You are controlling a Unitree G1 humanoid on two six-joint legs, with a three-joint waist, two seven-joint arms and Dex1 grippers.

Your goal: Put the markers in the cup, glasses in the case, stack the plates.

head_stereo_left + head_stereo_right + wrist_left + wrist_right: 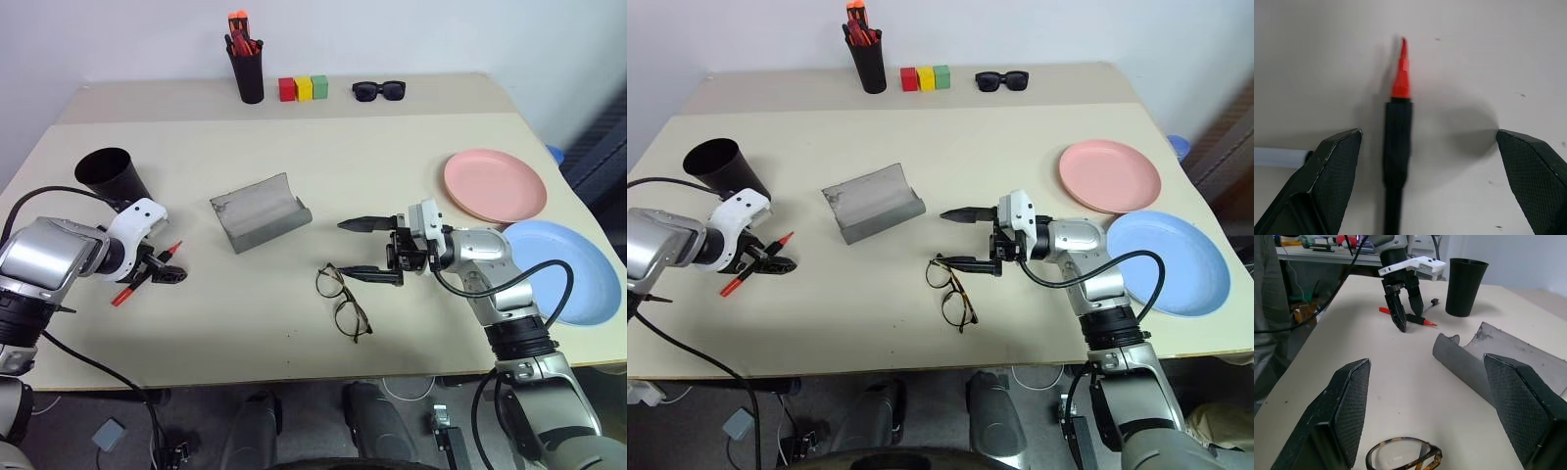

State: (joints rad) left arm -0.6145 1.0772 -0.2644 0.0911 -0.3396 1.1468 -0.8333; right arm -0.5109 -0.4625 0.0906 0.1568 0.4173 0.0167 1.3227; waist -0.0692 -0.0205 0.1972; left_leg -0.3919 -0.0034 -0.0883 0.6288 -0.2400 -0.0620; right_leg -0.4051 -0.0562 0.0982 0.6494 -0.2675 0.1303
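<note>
Beige tabletop [421, 147] against a pale wall, with a pen holder of orange pens [246, 61], coloured blocks [302, 88] and black sunglasses [378, 90] along the far edge. Left gripper [1406, 316] poised over the red marker [1399, 127], fingers spread wide, marker lying on the table between them but well off-centre, close to one finger [1334, 169]; white marker [1281, 157] just beside that same finger. Likely trouble: closing now could push or roll the red marker instead of pinching it, or snag the white one alongside. Black cup [110, 176] close behind the wrist, easily knocked on the lift. Right gripper [370, 250] level over the glasses [343, 299], fingers apart, holding nothing; thin frame prone to sliding or bending under a low pinch. Grey case [259, 211] open near centre; pink plate [495, 185] and blue plate [566, 269] side by side, unstacked.
</note>
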